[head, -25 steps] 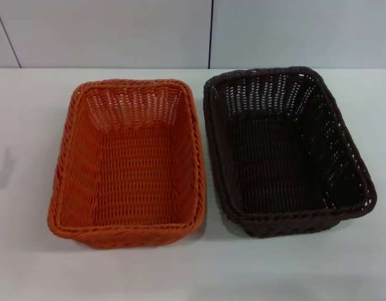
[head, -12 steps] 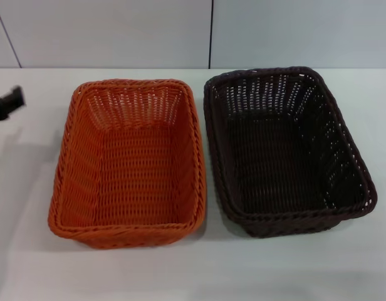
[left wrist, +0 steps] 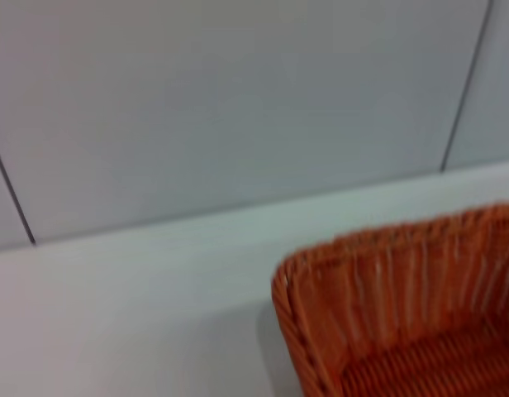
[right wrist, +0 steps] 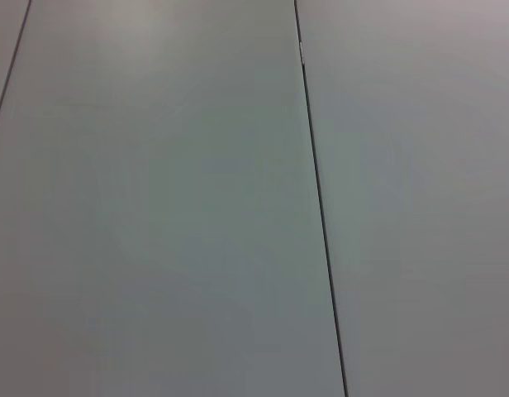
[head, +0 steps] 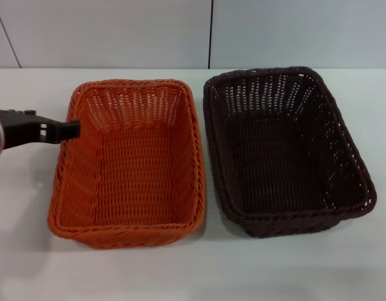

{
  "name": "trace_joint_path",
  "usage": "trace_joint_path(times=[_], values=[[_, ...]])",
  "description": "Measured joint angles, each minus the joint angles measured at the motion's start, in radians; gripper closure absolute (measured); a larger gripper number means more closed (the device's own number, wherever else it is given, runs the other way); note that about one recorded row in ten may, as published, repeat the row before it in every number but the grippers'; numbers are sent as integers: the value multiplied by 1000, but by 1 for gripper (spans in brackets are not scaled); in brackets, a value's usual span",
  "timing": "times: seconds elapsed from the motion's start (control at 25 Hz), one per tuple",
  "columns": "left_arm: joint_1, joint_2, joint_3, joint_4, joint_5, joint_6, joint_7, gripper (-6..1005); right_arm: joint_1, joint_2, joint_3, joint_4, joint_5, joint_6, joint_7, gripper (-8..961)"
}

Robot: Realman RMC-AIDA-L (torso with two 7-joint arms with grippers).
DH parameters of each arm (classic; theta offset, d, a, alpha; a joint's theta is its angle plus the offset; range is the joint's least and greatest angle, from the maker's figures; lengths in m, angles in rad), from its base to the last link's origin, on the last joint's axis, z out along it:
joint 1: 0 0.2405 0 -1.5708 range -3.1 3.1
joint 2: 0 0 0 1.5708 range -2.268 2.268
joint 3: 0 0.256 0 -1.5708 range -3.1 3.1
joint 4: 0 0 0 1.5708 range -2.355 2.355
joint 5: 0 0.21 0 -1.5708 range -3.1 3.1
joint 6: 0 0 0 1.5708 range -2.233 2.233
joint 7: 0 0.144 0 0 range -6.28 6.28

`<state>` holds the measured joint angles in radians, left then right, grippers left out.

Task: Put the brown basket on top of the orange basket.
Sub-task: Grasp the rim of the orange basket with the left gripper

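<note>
The orange basket and the brown basket are sitting side by side on the white tabletop, long sides almost touching, the orange one toward the robot's left. The left tool is reaching in from the left edge, its dark tip hanging at the orange basket's left rim; I cannot tell whether it is released or clenched. The right tool is showing nowhere.

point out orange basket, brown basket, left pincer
orange basket (head: 127, 166), head view, floor of the basket
brown basket (head: 274, 157), head view, floor of the basket
left pincer (head: 71, 129), head view, tip at the orange rim
</note>
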<state>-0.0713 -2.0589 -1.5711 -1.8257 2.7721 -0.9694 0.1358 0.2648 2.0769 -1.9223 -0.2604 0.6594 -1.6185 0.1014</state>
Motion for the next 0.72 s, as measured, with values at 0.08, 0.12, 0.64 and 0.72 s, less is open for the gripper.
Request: trace_joint_path(times=[0.08,0.12,0.64,0.72], values=[[-28,-3,8,29,6,-31,-1,185,-2,0,-2,0,0,1,0,212],[-40,-5,12,52,9,-34,-3,185,-4,0,-2,0,0,1,0,212],[-154,-4,17,270,53,-36,-27,185,-15,4,-10,1,-1,-5,0,211],[-167,-5,20,282,47,-41,-28,185,-15,5,-11,1,-6,-6,-1,211]])
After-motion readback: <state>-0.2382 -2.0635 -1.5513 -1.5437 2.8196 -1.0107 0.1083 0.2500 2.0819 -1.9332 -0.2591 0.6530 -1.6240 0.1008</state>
